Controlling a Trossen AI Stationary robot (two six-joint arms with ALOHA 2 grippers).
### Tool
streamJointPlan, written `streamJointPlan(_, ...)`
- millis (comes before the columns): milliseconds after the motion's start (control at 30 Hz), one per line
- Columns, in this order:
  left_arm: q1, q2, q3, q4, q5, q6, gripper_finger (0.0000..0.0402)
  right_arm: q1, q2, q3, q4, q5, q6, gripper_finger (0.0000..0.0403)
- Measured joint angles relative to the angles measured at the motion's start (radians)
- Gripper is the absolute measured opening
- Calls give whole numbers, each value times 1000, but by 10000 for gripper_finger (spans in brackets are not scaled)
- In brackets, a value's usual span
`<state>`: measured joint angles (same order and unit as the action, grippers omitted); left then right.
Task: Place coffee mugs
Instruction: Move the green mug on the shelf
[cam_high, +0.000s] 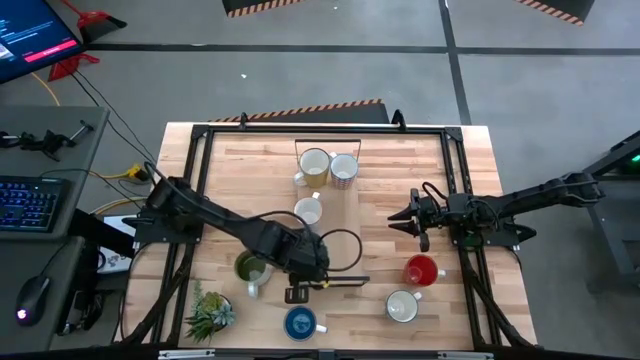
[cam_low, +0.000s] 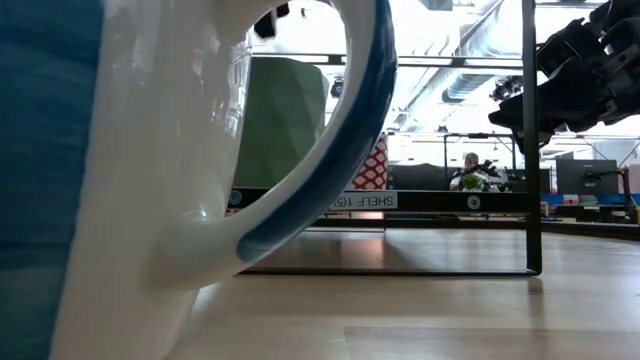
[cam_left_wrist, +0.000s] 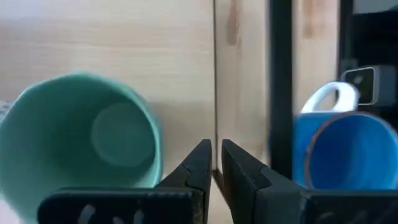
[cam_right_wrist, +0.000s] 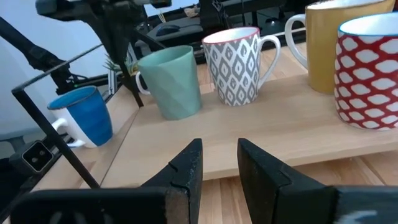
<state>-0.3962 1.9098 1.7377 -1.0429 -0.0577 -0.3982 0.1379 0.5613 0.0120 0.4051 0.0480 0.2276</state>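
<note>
Several mugs stand upright on the wooden table. A yellow mug (cam_high: 313, 165) and a red-patterned mug (cam_high: 343, 170) are near the far edge, with a grey-patterned one (cam_high: 308, 211) in front of them. The teal-green mug (cam_high: 250, 268) (cam_left_wrist: 81, 130) and the blue mug (cam_high: 300, 322) (cam_left_wrist: 342, 149) are near the front left. The red mug (cam_high: 422, 270) and a white mug (cam_high: 402, 306) are at the front right. My left gripper (cam_high: 297, 292) (cam_left_wrist: 216, 155) is shut, raised between the teal and blue mugs, touching neither. My right gripper (cam_high: 398, 220) (cam_right_wrist: 221, 155) hovers open at mid-right.
A thin black metal frame (cam_left_wrist: 280, 93) stands between my left gripper and the blue mug; its bar (cam_low: 530, 140) shows in the low view. A spiky potted plant (cam_high: 210, 312) sits at the near left corner. Bare wood lies at the table's centre (cam_high: 370, 240).
</note>
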Motion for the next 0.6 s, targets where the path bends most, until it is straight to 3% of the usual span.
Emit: streamJointPlan(600, 6, 42, -1, -10, 0, 11, 26, 0, 1, 0, 5, -6, 2, 83)
